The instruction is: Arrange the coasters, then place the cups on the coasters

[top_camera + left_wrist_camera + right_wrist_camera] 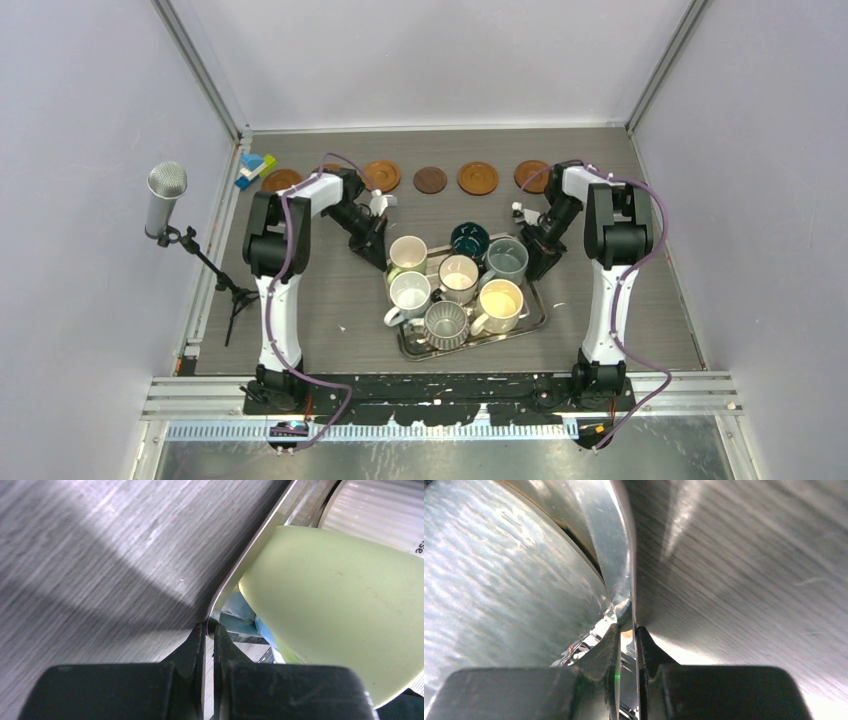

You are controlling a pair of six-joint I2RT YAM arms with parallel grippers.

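A steel tray (538,318) in mid-table holds several cups, among them a dark teal one (469,240), a grey-blue one (505,260) and a ribbed grey one (446,324). Several coasters lie in a row at the back; five orange-brown ones (381,175) (282,180) (478,178) (531,175) and one dark brown (430,180). My left gripper (383,262) (209,628) is shut on the tray's rim (250,547) at its far left corner, beside a pale green cup (340,615). My right gripper (537,270) (626,630) is shut on the tray's right rim (620,555), with a grey cup (499,580) close by.
A microphone on a stand (166,200) rises at the left edge. Coloured blocks (254,168) lie in the back left corner. Grey walls close in the table on three sides.
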